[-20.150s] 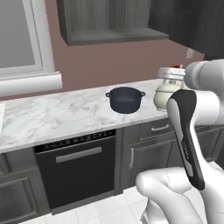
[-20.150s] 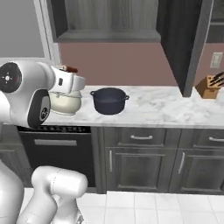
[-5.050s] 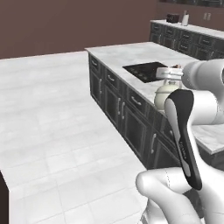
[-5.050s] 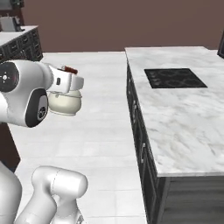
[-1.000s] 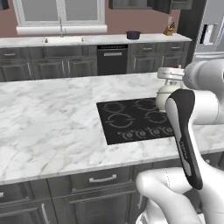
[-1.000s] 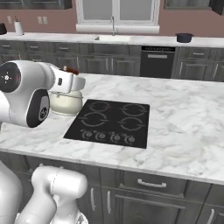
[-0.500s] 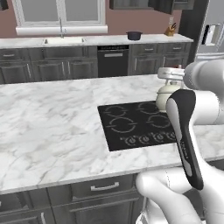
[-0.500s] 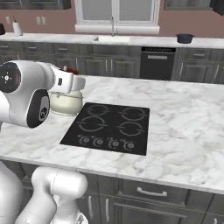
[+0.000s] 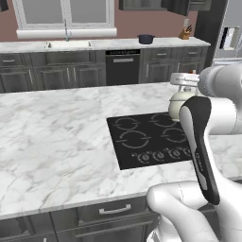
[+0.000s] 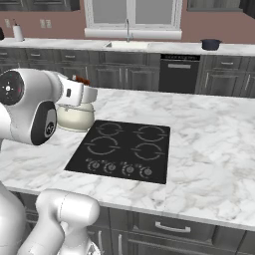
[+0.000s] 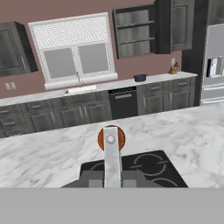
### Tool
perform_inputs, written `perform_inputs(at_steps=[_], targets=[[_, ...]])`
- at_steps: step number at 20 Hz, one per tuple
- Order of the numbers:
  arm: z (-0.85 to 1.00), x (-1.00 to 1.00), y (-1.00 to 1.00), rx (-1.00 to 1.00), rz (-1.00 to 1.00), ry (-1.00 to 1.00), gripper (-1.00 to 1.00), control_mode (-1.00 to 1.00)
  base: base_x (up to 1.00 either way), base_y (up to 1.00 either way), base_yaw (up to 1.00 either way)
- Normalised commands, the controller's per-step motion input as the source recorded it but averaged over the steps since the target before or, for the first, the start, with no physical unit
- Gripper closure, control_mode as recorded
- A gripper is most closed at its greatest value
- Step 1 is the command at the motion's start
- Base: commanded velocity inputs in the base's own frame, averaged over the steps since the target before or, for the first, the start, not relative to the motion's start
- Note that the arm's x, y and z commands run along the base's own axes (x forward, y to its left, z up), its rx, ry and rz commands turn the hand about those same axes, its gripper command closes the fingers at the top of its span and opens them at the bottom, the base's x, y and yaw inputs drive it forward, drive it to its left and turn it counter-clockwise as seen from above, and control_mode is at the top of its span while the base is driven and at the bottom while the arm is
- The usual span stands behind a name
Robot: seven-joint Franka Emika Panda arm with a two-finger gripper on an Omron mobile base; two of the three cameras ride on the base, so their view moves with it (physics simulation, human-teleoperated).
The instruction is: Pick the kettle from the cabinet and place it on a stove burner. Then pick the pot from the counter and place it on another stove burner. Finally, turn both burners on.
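Observation:
The cream-white kettle (image 10: 74,116) hangs from my gripper (image 10: 82,88), which is shut on its arched handle; the reddish-brown wood top (image 11: 111,138) of that handle sits right in front of the hand camera. From the left the kettle (image 9: 181,102) shows behind my forearm, at the far right edge of the black cooktop (image 9: 151,137). It is over the marble island counter (image 10: 209,164), in line with the stove burners (image 10: 124,142). The dark pot (image 9: 145,38) stands on the far counter under the doorless cabinet (image 11: 135,33).
A row of knobs (image 10: 119,168) lines the cooktop's near edge. Along the far wall are a sink (image 9: 66,43) below the window, a dishwasher (image 9: 122,68), a knife block (image 9: 186,32) and a fridge (image 9: 231,38). Wide bare marble lies left of the cooktop.
The whole picture has shifted as the base moved in toward the island; the cooktop now lies nearer and more central. The kettle stays held in the same place on the hand.

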Motion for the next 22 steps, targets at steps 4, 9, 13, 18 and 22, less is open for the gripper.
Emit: perform_inputs(at_steps=[4,9,13,18,22], targets=[[0.0,0.13,0.01,0.0,0.0,0.0,1.0,-1.0,0.13,0.02,0.0],[0.0,0.26,0.01,0.0,0.0,0.0,1.0,-1.0,0.0,0.0,0.0],[-0.01,0.04,0.0,0.0,0.03,-0.03,1.0,-1.0,0.0,0.0,0.0],[-0.06,0.0,0.0,0.0,0.06,-0.03,1.0,-1.0,0.0,0.0,0.0],[-0.09,0.0,0.0,0.0,0.08,0.0,1.0,-1.0,0.0,0.0,0.0]])
